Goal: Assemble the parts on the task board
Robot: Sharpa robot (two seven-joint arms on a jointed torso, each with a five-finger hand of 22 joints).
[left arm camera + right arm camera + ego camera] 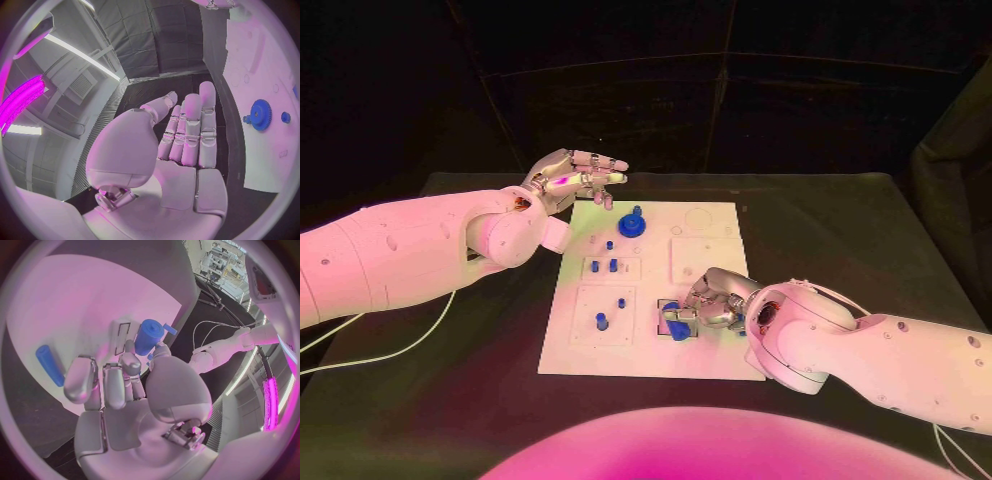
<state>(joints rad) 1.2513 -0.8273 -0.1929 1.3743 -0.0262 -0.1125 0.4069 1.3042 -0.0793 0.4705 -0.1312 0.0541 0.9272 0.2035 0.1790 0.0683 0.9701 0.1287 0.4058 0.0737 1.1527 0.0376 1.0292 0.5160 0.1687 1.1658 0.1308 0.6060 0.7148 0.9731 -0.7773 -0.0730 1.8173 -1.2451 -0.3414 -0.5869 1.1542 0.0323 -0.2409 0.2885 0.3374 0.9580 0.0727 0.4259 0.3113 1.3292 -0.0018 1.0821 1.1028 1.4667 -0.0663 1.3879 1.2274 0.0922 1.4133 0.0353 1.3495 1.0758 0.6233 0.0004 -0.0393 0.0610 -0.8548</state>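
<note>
The right hand (708, 303) is held above the near right part of the task board (711, 222), at about five o'clock from the board's centre. Its fingers are curled around a short blue cylinder (147, 336), pinching it between thumb and fingers over a dark-edged rectangular slot in the board. In the head view the same cylinder (678, 326) sits just below the fingertips.

The left hand (574, 178) hovers above the far left corner of the board, at about eleven o'clock. It holds nothing; its fingers (207, 120) are stretched out nearly straight and side by side, with the thumb slightly apart.

The white board lies in the middle of the black surface (848, 220). A blue gear (633, 225) stands on it near the far edge, at twelve o'clock, just beside the left hand. Small blue pegs (602, 265) stand in the left column of the board, around nine o'clock, and another blue peg (602, 321) stands nearer, at about seven o'clock. In the right wrist view a blue rod (49, 365) lies flat on the board, apart from the hand.
</note>
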